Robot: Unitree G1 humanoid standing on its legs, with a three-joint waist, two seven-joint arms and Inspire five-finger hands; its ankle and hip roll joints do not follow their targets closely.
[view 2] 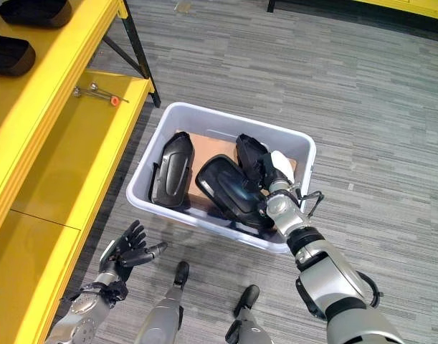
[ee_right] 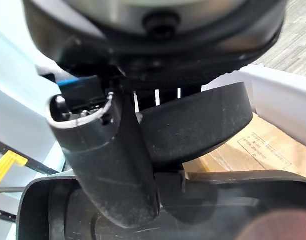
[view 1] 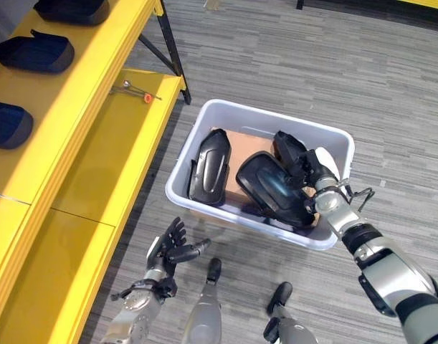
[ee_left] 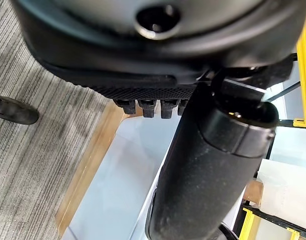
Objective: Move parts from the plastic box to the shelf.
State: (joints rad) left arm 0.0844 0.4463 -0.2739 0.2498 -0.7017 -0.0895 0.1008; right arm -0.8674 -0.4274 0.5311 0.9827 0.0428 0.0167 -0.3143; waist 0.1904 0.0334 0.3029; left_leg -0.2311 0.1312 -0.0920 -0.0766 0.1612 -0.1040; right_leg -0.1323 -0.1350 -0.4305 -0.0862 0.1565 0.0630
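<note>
Yellow shelf (view 1: 97, 136) at left, upper tier already carrying dark parts (view 1: 34, 53). White plastic box (view 1: 204, 115) on floor to its right, holding three black parts over cardboard (view 1: 249, 145). Right hand (view 2: 276, 172) inside box at right end, fingers curled round large central part, beside rightmost part. Left hand (view 1: 170, 247) near box's near-left wall, fingers relaxed, empty. Advisable: let go of part inside box, avoid dragging neighbouring part.
</note>
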